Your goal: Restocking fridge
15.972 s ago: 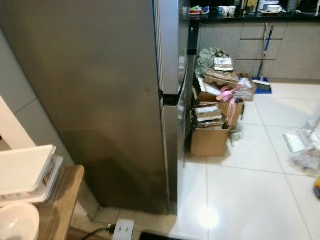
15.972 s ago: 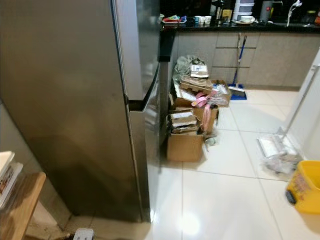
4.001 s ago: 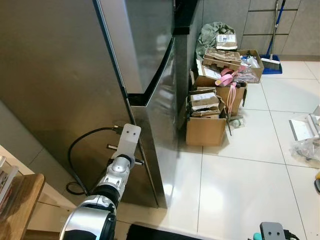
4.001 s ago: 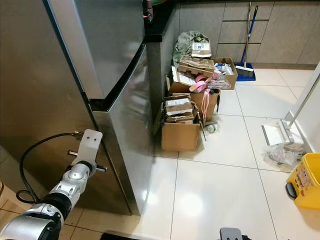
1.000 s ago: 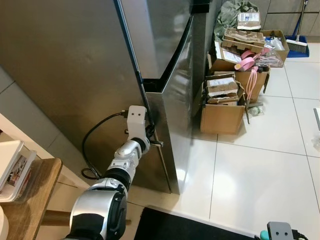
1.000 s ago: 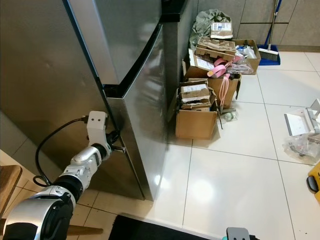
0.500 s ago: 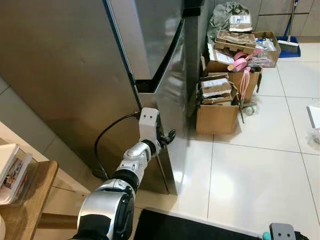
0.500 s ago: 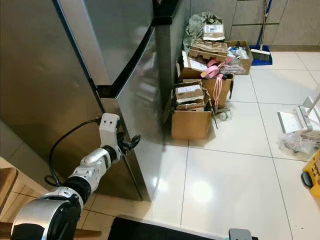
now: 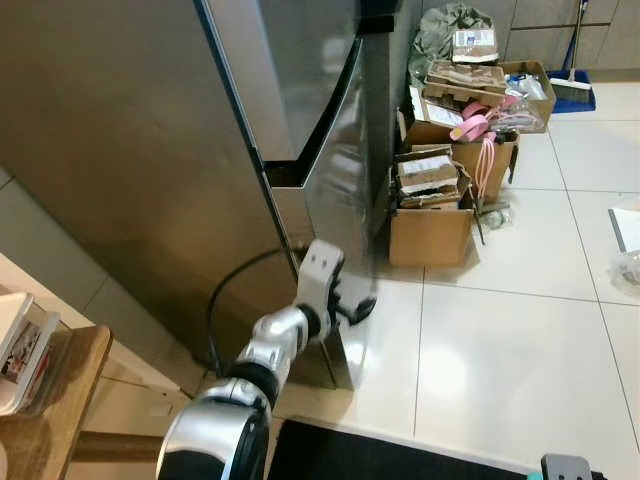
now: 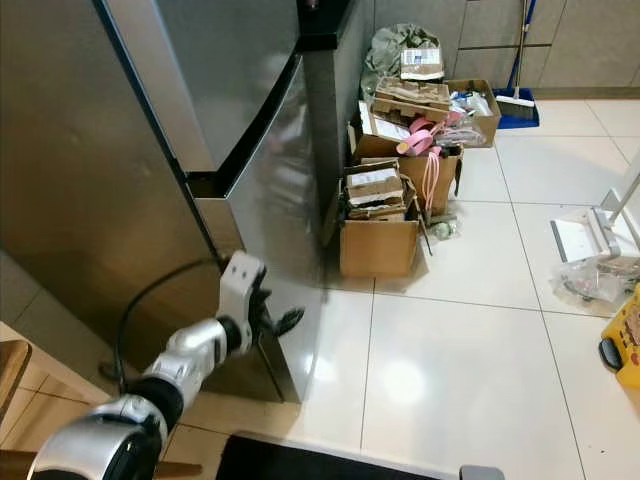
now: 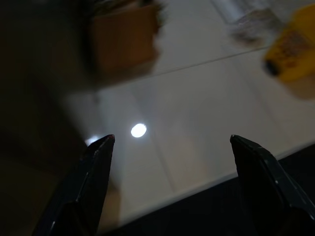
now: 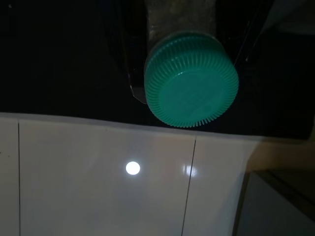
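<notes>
A kitchen with a glossy white tiled floor (image 10: 450,350) stretches to the right of a tall stainless-steel fridge (image 10: 150,130), and most of that floor lies open. Beyond the fridge's far corner, cardboard boxes (image 10: 380,235) stuffed with packaging crowd the floor against grey cabinets, with a blue broom (image 10: 517,95) leaning behind them. A yellow bin (image 10: 625,345) sits at the right edge, a white mop head and plastic bag near it. A dark mat (image 10: 330,462) lies at the robot's feet, and a wooden surface (image 9: 55,410) carrying a white tray juts in at the lower left.

The left end effector (image 10: 278,322) reaches past the bottom front corner of the lower fridge door, its fingers (image 11: 93,172) spread wide with nothing between them, over open floor. The right end effector (image 12: 189,59) grips a bottle with a ribbed green cap (image 12: 192,78) between its fingers, low above the tiles.
</notes>
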Tool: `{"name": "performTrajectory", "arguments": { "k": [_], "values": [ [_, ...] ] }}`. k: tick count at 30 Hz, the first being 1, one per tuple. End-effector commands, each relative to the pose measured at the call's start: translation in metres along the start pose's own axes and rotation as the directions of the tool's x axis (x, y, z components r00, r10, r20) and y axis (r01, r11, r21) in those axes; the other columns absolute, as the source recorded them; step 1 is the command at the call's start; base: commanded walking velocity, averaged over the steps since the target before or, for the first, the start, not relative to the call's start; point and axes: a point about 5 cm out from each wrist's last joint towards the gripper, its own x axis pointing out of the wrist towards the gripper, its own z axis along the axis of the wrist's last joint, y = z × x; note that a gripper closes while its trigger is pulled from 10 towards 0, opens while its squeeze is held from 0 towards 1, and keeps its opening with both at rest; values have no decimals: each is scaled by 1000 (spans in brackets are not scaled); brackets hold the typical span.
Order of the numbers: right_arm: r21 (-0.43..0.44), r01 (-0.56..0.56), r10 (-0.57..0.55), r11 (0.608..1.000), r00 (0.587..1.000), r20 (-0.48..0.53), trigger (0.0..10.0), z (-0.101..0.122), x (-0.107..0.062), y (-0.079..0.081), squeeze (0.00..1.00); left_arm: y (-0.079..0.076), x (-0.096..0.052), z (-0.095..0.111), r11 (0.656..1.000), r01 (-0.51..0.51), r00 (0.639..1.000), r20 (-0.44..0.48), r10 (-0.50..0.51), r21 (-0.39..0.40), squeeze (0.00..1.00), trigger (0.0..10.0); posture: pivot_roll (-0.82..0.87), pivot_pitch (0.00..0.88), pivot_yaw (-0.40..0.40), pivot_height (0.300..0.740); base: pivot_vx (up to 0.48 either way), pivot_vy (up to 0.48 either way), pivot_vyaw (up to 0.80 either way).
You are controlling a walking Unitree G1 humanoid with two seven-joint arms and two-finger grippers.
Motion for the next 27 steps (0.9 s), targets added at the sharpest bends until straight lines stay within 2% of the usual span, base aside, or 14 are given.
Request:
{"name": "performTrajectory", "arguments": {
  "k": [1, 2, 4, 5, 6, 8, 10, 11, 13, 14, 15, 20, 27],
  "values": [
    [10, -16, 17, 1000, 998, -65, 10000, -14, -6, 3, 0, 24, -19, -26, 987, -159, 985, -66, 157, -27, 0, 10000, -158, 207, 134, 740, 0, 0, 0],
    [5, -30, 30, 1000, 997, -71, 10000, -14, -4, 5, 0, 34, -29, -40, 963, -268, 958, -112, 264, -22, 0, 10000, -160, 201, 130, 740, 0, 0, 0],
    [-10, -58, 57, 998, 996, -75, 10000, -10, 0, 10, 0, 45, -51, -71, 912, -407, 901, -181, 393, -48, 0, 10000, -147, 182, 112, 740, 0, 0, 0],
    [-10, -58, 57, 998, 996, -75, 10000, -10, 0, 10, 0, 45, -51, -71, 912, -407, 901, -181, 393, -48, 0, 10000, -147, 182, 112, 740, 0, 0, 0],
    [-13, -66, 64, 998, 995, -77, 10000, -8, 3, 12, 0, 43, -58, -84, 899, -430, 892, -192, 410, -78, 0, 10000, -141, 173, 104, 740, 0, 0, 0],
    [-16, -70, 68, 997, 995, -77, 10000, -7, 4, 12, 0, 41, -60, -88, 898, -430, 892, -194, 408, -90, 0, 10000, -141, 173, 104, 740, 0, 0, 0],
    [-30, -101, 98, 994, 992, -76, 10000, -3, 9, 20, 0, 33, -71, -110, 889, -441, 885, -226, 407, -123, 0, 10000, -131, 145, 90, 740, 0, 0, 0],
    [-30, -101, 98, 994, 992, -76, 10000, -3, 9, 20, 0, 33, -71, -110, 889, -441, 885, -226, 407, -123, 0, 10000, -131, 145, 90, 740, 0, 0, 0],
    [-47, -134, 130, 990, 989, -74, 10000, 2, 13, 28, 0, 26, -81, -127, 872, -471, 865, -264, 427, -132, 0, 10000, -130, 142, 86, 740, 0, 0, 0],
    [-47, -134, 130, 990, 989, -74, 10000, 2, 13, 28, 0, 26, -81, -127, 872, -471, 865, -264, 427, -132, 0, 10000, -130, 142, 86, 740, 0, 0, 0],
    [-80, -178, 172, 981, 982, -74, 10000, 7, 17, 34, 0, 19, -87, -139, 855, -501, 846, -287, 450, -137, 0, 10000, -123, 130, 65, 740, 0, 0, 0],
    [-111, -219, 212, 969, 974, -75, 10000, 15, 23, 38, 0, 11, -92, -149, 840, -525, 830, -303, 468, -141, 0, 10000, -103, 116, 14, 740, 0, 0, 0],
    [-164, -265, 251, 950, 963, -100, 10000, 21, 28, 40, 0, 4, -95, -156, 840, -528, 824, -319, 469, -129, 0, 10000, -88, 109, -38, 740, 0, 0, 0]
  ]
}}
